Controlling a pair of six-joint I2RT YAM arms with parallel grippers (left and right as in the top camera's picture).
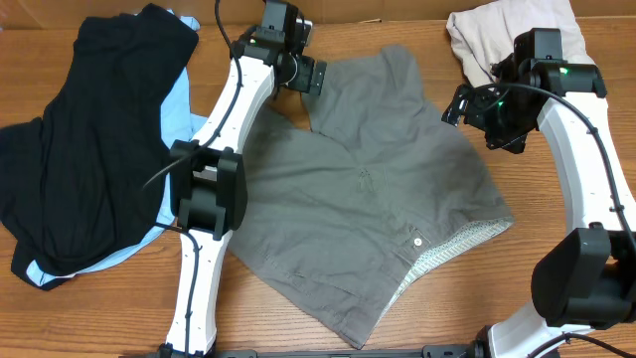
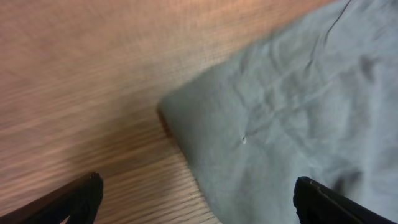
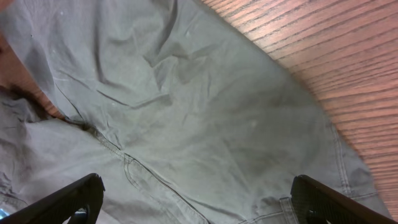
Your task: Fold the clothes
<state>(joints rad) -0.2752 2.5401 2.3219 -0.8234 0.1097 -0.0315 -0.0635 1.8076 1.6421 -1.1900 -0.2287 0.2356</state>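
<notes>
Left gripper (image 1: pixel 312 76) spread, empty, over a leg hem of the shorts (image 1: pixel 368 189) near the far edge; right gripper (image 1: pixel 469 105) spread, empty, over their right side; shorts opened out mid-desk, rumpled, waistband toward near edge; no fold seen, so task looks barely started; black piece (image 1: pixel 89 149) on blue piece (image 1: pixel 180 107) at left edge, beige piece (image 1: pixel 487 35) at far right corner, all heaped; desk (image 1: pixel 79 323) wood-grain; room out of view.

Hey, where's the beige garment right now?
Overhead view, top right corner: the beige garment lies bunched beside the right end effector, just beyond the grey shorts.
</notes>
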